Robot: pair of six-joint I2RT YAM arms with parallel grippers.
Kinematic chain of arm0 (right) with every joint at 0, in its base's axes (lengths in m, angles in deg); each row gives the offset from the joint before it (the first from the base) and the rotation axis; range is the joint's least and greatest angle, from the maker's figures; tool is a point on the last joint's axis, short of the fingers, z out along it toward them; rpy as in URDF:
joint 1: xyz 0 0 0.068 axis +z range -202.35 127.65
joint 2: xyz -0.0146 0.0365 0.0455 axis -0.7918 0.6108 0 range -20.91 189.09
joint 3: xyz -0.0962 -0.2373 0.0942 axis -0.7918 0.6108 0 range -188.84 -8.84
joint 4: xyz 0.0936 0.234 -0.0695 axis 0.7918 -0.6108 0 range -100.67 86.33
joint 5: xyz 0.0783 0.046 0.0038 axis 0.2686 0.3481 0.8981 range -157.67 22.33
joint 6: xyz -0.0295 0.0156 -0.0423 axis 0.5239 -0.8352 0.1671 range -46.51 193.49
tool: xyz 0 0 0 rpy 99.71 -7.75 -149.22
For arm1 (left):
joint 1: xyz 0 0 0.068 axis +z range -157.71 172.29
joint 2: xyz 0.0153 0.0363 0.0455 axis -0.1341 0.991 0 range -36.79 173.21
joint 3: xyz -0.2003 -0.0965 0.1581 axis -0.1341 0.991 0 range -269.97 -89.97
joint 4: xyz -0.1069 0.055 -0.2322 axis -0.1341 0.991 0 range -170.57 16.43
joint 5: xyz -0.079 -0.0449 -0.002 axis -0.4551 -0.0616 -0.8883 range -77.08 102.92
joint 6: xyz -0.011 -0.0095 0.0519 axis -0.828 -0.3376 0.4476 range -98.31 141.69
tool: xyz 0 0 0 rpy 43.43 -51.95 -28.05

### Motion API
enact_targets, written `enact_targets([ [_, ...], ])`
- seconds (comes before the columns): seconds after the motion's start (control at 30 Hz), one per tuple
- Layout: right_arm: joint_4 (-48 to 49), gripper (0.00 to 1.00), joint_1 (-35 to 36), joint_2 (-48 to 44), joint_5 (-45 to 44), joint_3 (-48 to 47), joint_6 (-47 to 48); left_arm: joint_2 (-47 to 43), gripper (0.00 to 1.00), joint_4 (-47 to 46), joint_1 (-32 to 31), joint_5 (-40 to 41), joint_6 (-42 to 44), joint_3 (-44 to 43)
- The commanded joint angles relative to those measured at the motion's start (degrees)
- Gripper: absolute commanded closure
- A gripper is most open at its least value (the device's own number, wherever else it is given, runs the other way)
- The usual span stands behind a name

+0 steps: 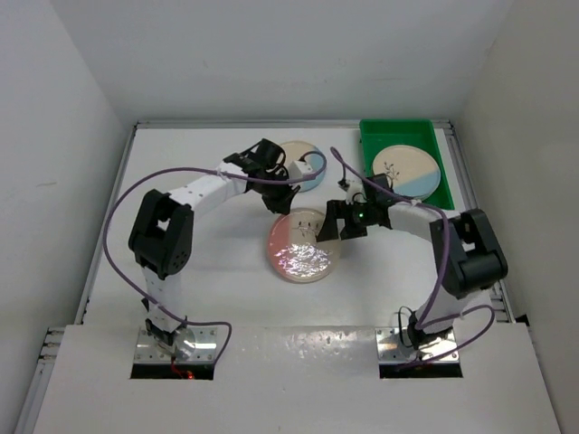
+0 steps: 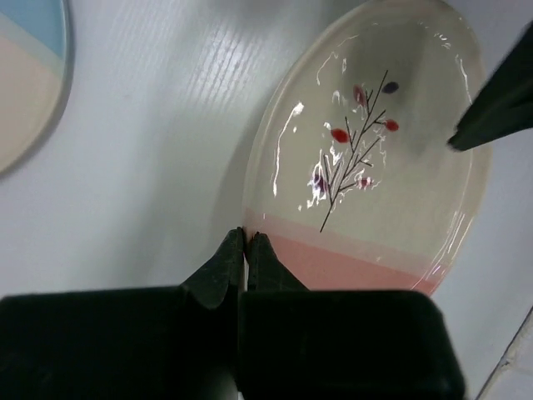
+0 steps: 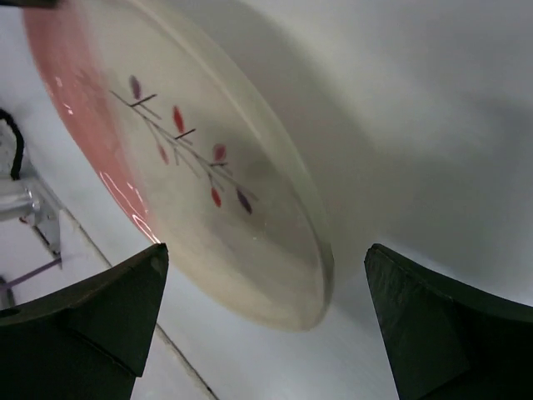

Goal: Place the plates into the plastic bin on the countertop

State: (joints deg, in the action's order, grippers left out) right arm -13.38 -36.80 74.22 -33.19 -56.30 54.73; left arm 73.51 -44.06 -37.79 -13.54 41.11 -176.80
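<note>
A cream plate with a pink segment (image 1: 303, 246) is at the middle of the white countertop (image 1: 208, 271). My left gripper (image 1: 282, 204) is shut on its far rim; in the left wrist view the fingertips (image 2: 229, 254) pinch the pink edge of the plate (image 2: 366, 167). In the right wrist view this plate (image 3: 191, 158) is tilted, with a shadow under it. My right gripper (image 1: 333, 222) is open, its jaws (image 3: 266, 321) spread either side of the plate's right edge without touching it. A blue-segment plate (image 1: 407, 172) lies in the green bin (image 1: 373, 136).
Another blue-segment plate (image 1: 306, 163) lies on the countertop behind the left gripper; it also shows in the left wrist view (image 2: 25, 75). A metal rail (image 1: 463, 172) runs along the counter's right edge beside the bin. White walls enclose the counter.
</note>
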Motion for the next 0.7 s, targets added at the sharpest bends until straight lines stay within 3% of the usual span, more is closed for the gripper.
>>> enact_targets([
  [0.0,9.35,0.00,3.34,4.44,5.25,0.88,-2.42,-2.81,1.00,-0.21,0.03,-2.37,3.78,1.57],
  [0.13,14.45,0.27,4.40,9.71,7.53,0.62,-7.14,-3.34,1.00,-0.74,0.03,-2.37,3.78,3.33],
  [0.17,15.24,0.55,4.57,9.81,9.19,0.88,-7.86,-3.34,1.00,-0.74,0.03,-2.37,3.78,3.33],
  [0.2,17.69,0.70,4.49,9.81,9.46,1.32,-9.35,-3.34,1.00,-0.74,0.03,-1.85,3.26,3.33],
  [0.23,18.15,0.92,4.57,9.29,9.47,1.41,-10.14,-3.34,1.00,-1.26,0.03,-1.84,3.26,3.33],
  [0.27,18.50,0.99,4.49,8.50,9.29,1.49,-10.59,-3.34,1.00,-1.27,0.55,-1.84,3.26,3.33],
  [0.4,15.88,1.00,3.18,5.86,9.73,-0.78,-10.50,-3.34,1.00,-1.27,2.05,-0.71,1.16,2.28],
  [0.5,12.71,1.00,0.64,3.14,10.26,-3.68,-11.03,-3.87,0.84,-1.27,4.94,0.00,-2.10,-1.32],
  [0.53,11.83,1.00,-0.34,2.09,10.17,-5.69,-11.99,-4.39,0.70,-1.27,5.73,-0.87,-2.80,-2.37],
  [0.6,14.00,1.00,-4.88,0.24,10.61,-6.67,-15.06,-5.01,0.63,-1.27,7.93,-0.88,-4.99,-5.71],
  [0.67,20.24,1.00,-9.80,-1.17,9.74,-6.68,-23.81,-6.14,0.62,-2.75,9.16,-1.40,-6.23,-7.99],
])
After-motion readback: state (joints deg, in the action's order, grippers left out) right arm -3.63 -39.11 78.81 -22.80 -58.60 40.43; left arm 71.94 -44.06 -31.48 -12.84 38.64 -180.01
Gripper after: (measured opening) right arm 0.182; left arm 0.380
